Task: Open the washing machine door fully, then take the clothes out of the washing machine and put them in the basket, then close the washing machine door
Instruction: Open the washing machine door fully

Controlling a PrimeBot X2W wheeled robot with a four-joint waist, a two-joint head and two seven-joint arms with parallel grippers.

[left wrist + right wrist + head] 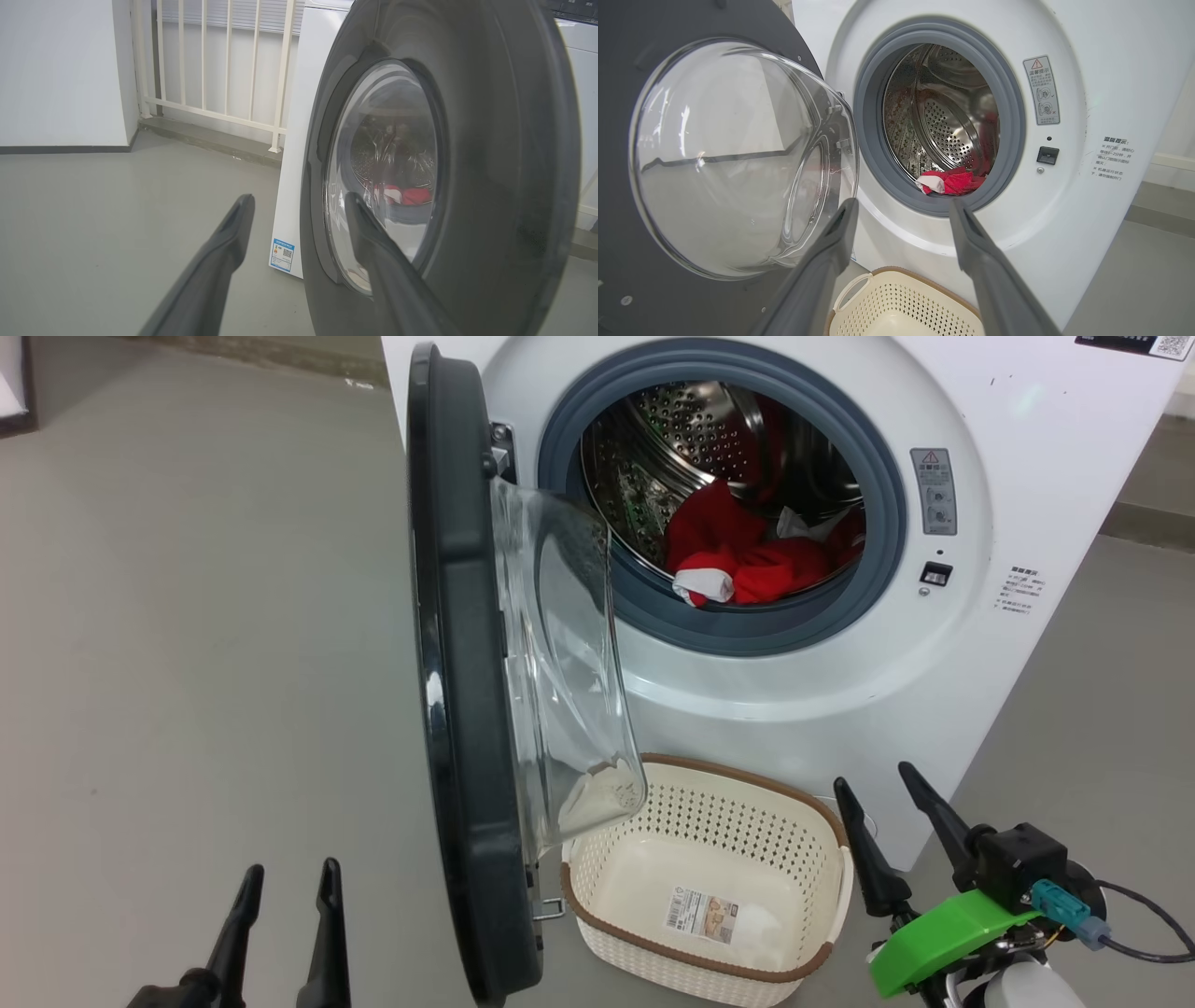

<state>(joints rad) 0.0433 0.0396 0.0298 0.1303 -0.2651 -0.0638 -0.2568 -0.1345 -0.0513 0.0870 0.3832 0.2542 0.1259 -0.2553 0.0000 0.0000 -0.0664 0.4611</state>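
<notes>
The white washing machine (1027,448) stands ahead with its door (462,709) swung out edge-on toward me, the clear glass bowl (560,663) bulging to the right. Red clothes (747,555) with white trim lie low in the steel drum, also seen as clothes (948,182). The cream basket (822,859) sits on the floor below the opening, nothing but a paper label in it. My left gripper (289,887) is open at the lower left, left of the door's outer face (490,163). My right gripper (882,789) is open beside the basket's right end, facing the drum (952,130).
Grey floor (187,616) spreads to the left of the door. A white railing (210,60) and a white wall (56,70) stand beyond the machine's left side. A low step runs at the far right (1148,513).
</notes>
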